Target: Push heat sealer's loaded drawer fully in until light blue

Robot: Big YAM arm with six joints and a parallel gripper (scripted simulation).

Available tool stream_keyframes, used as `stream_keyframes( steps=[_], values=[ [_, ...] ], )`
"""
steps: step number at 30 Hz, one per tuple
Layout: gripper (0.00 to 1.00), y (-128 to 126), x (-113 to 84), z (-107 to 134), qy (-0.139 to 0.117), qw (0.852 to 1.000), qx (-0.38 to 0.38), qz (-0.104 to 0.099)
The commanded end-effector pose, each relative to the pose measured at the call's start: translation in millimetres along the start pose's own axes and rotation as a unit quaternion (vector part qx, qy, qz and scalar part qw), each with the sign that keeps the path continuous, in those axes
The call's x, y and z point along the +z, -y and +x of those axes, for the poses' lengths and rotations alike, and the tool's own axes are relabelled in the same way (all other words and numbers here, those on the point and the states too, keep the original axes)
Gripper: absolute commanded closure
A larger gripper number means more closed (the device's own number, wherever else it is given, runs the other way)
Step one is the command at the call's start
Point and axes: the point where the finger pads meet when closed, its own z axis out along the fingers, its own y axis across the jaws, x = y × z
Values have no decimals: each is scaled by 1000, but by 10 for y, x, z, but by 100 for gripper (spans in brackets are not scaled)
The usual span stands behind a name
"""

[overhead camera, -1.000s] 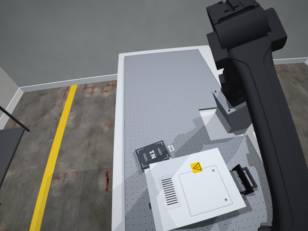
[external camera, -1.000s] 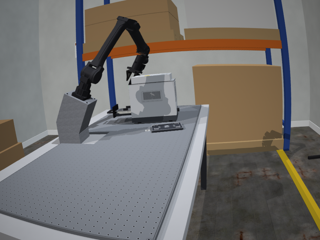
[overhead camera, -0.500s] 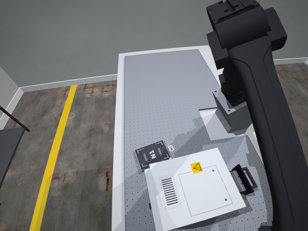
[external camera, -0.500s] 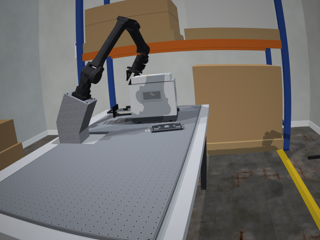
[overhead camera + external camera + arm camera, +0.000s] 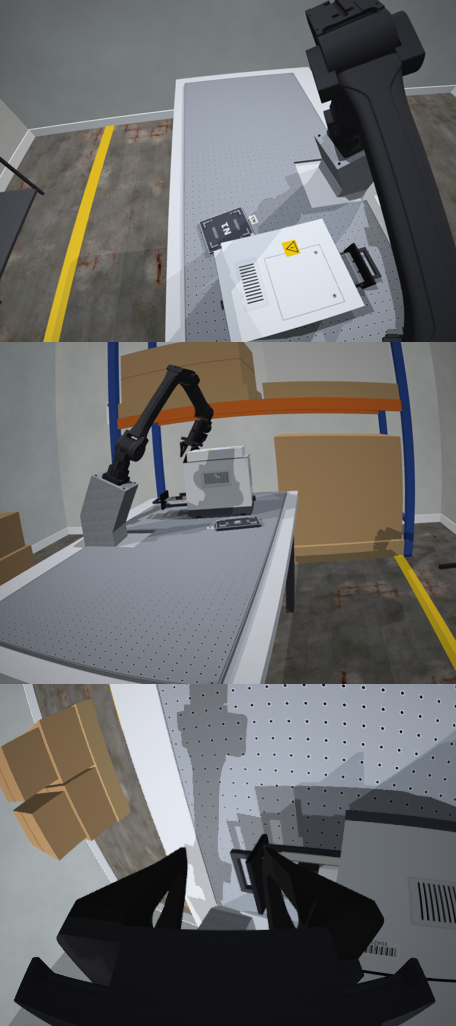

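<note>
One drawer (image 5: 360, 265) juts lengthwise from the sealer (image 5: 290, 279) toward the arm's side, beneath the half-parted, empty pincer (image 5: 187, 445).

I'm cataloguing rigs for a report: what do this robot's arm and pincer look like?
The arm is matte black throughout, with smooth moulded links and blocky joints, on a slanted grey pedestal. The pincer is black too, with two pointed, tapering fingers. No cables or markings show.

Light is bright and even. Hard grey shadows of the arm fall on the bench (image 5: 235, 147) around the heat sealer (image 5: 290, 279). All 3 views are sharp; edges curve.
</note>
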Motion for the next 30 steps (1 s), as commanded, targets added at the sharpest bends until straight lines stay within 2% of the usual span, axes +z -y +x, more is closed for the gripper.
stream_keyframes(
  steps=[1, 10, 12, 16, 18, 21, 23, 27, 29, 30],
  values=[
    [55, -67, -197, -36, 24, 1000, -3, 0],
    [55, -67, -197, -36, 24, 1000, -3, 0],
    [55, -126, -112, 10, 25, 999, -28, 26],
    [55, -151, 30, 86, 25, 999, -21, 24],
    [55, -157, 98, 128, 27, 998, -41, 50],
    [55, -172, 201, 193, 27, 998, -35, 49],
    [55, -177, 266, 239, 30, 995, -53, 74],
    [55, -184, 332, 286, 30, 996, -51, 74],
    [55, -190, 395, 337, 32, 993, -65, 98],
    [55, -193, 427, 362, 32, 993, -65, 98]
  ],
)
